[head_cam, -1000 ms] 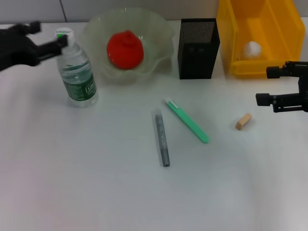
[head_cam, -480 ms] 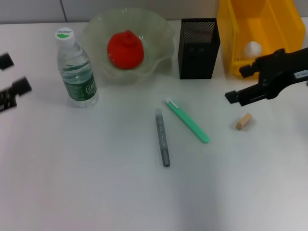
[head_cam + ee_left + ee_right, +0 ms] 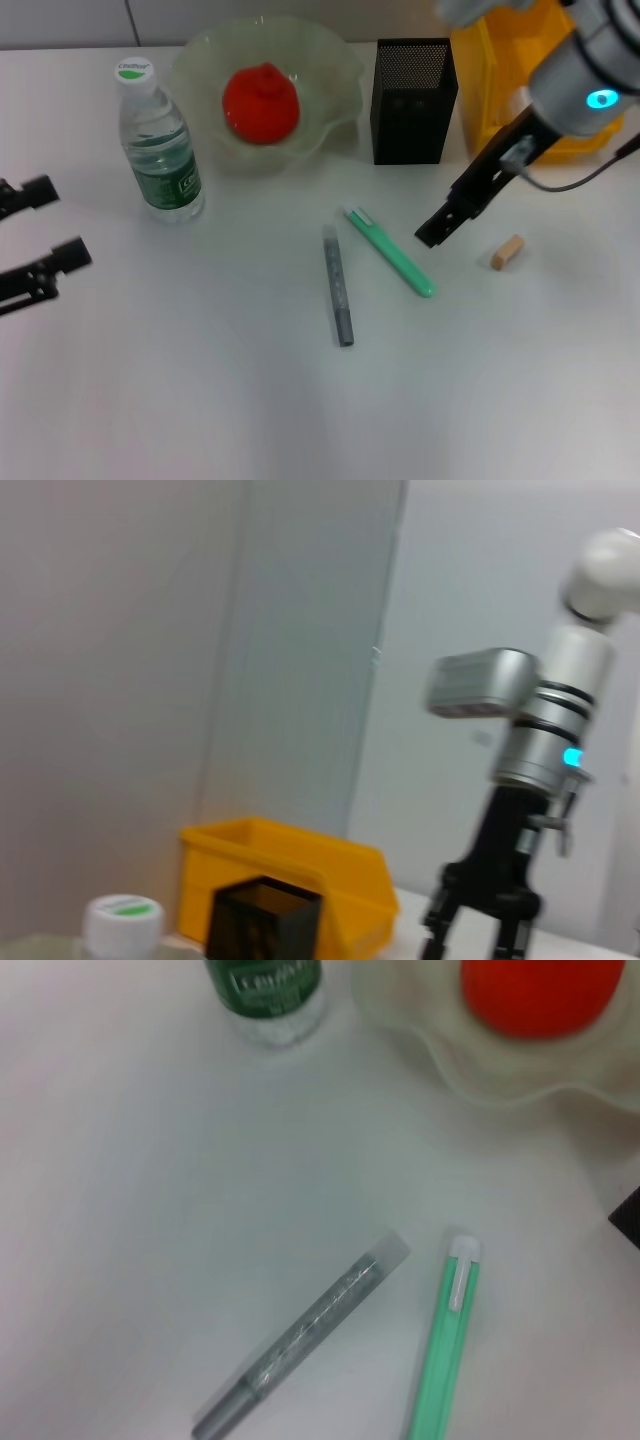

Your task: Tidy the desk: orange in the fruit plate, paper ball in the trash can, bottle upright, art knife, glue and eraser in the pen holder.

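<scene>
The orange (image 3: 260, 100) lies in the pale green fruit plate (image 3: 338, 68). Left of the plate the bottle (image 3: 158, 145) stands upright with its white cap on. A green art knife (image 3: 390, 250) and a grey glue stick (image 3: 337, 285) lie side by side mid-desk, and the tan eraser (image 3: 507, 251) lies to their right. The black mesh pen holder (image 3: 412, 100) stands beside the yellow trash can (image 3: 500, 90). The paper ball is hidden behind my right arm. My right gripper (image 3: 438, 228) hangs open between the knife's lower end and the eraser. My left gripper (image 3: 48, 225) is open at the left edge.
The right wrist view looks down on the glue stick (image 3: 300, 1345), the knife (image 3: 445, 1340), the bottle's label (image 3: 265, 985) and the plate's rim (image 3: 500, 1085). A grey wall runs behind the desk. Bare white desk stretches along the front.
My left gripper has pulled back from the bottle's cap to the left edge. My right arm has swung from the right edge in toward the knife and eraser.
</scene>
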You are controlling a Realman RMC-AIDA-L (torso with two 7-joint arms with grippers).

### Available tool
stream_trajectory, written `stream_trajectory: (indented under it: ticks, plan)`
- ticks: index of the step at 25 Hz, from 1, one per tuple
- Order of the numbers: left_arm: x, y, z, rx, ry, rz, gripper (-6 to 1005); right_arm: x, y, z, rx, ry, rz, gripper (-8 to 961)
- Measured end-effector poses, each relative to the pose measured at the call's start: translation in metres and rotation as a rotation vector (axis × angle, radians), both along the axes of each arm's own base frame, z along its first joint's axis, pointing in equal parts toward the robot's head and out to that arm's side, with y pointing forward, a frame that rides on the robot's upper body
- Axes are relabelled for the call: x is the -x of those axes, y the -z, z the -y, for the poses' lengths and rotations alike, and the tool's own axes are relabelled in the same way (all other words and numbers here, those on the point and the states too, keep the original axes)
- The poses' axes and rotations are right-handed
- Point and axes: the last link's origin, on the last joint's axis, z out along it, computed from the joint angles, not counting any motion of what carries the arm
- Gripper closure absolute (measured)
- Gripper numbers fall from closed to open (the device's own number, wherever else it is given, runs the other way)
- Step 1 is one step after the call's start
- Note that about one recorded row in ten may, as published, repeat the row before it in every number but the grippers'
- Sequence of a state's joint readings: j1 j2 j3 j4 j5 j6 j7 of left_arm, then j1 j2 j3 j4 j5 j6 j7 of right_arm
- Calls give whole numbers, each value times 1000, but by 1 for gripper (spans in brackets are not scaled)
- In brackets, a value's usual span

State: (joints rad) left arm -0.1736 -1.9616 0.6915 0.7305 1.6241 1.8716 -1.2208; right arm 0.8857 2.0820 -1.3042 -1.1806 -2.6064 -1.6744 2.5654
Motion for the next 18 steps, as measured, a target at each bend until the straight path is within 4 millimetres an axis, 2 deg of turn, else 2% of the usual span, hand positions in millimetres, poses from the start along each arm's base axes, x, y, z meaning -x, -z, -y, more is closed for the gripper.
stream_trajectory:
  ticks: [2, 3, 9, 12, 18]
  plan:
    - [-1, 4, 1, 30, 24, -21, 185, 7, 22, -7, 1, 33, 46, 128]
    - [-2, 6, 1, 50, 38, -35, 185, 7, 22, -7, 1, 33, 46, 129]
    - [-3, 12, 3, 112, 71, -73, 185, 15, 54, -17, -18, 18, 117, 132]
    - [-2, 13, 3, 113, 77, -81, 185, 17, 65, -22, -50, 4, 137, 133]
    - [-1, 14, 2, 102, 63, -83, 184, 15, 75, -26, -102, -13, 156, 135]
